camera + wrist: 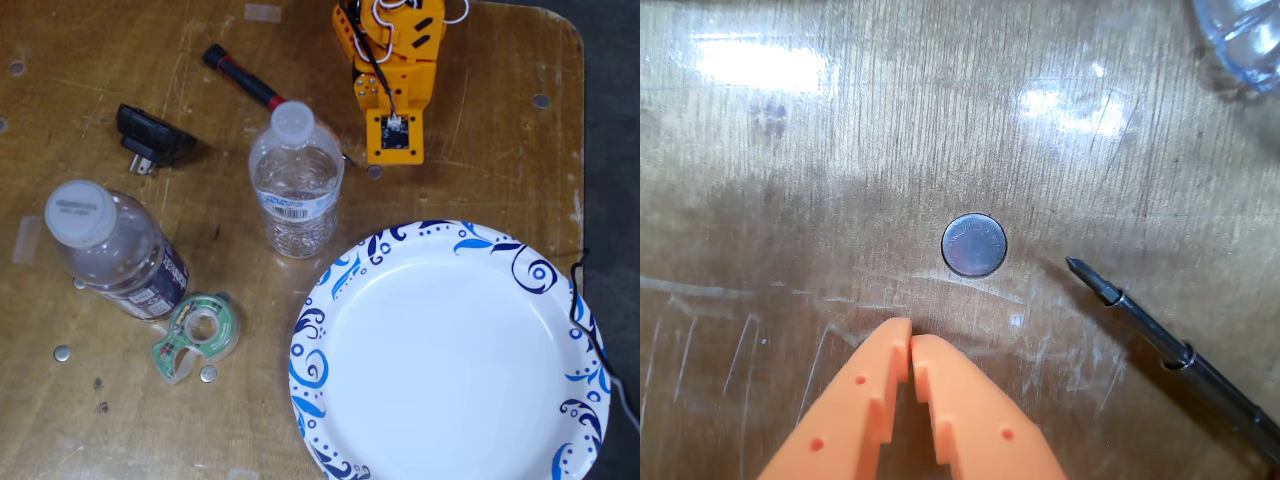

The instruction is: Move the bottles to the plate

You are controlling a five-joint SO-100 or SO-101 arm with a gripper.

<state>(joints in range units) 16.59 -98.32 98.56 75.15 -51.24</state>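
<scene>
Pincer (911, 345) together, empty | bottles (295, 180) apart to its left | plate (450, 350) bare

Your worn brown wooden table (500, 120) is scratched and glossy. In the wrist view, a round silver metal disc (974, 245) lies just beyond the orange fingertips (902, 335), and a dark screwdriver shaft (1160, 340) lies to their right. In the fixed view the table carries a slim clear barcode-labelled bottle (294, 185), a wider dark-labelled bottle (115, 250), a green tape dispenser (198, 335), a black plug adapter (150, 135) and a white blue-swirled paper plate (450, 355).
</scene>
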